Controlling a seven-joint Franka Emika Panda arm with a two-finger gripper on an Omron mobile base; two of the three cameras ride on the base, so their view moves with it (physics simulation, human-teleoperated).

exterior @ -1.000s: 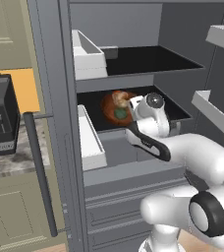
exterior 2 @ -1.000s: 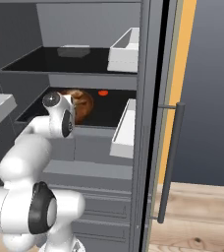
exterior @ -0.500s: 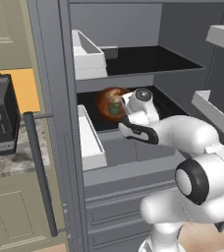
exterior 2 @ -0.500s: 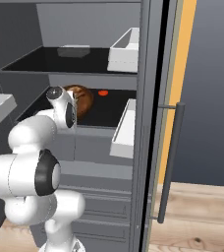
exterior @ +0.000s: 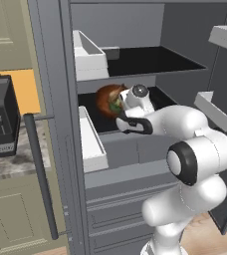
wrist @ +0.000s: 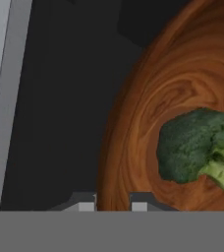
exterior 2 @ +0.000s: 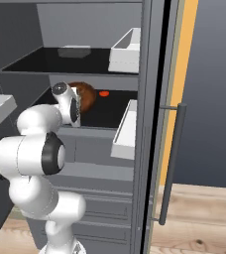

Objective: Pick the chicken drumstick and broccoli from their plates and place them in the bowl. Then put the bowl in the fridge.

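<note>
Left base view: the bowl (exterior: 107, 99) sits in the fridge (exterior: 150, 60) on the middle shelf (exterior: 98, 122), just behind the door bin (exterior: 91, 144); the claw (exterior: 119, 105) meets its rim.

Right base view: the bowl (exterior 2: 84, 95) lies beside a red item (exterior 2: 103, 93).

Hand view: the claw (wrist: 112, 203) is clamped tight on the bowl rim — broccoli (wrist: 195, 145) inside. Final step; next, release and withdraw.

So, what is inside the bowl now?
The bowl holds the broccoli, lying on its wooden bottom. The drumstick cannot be made out; the picture's edge cuts off that side.
</note>
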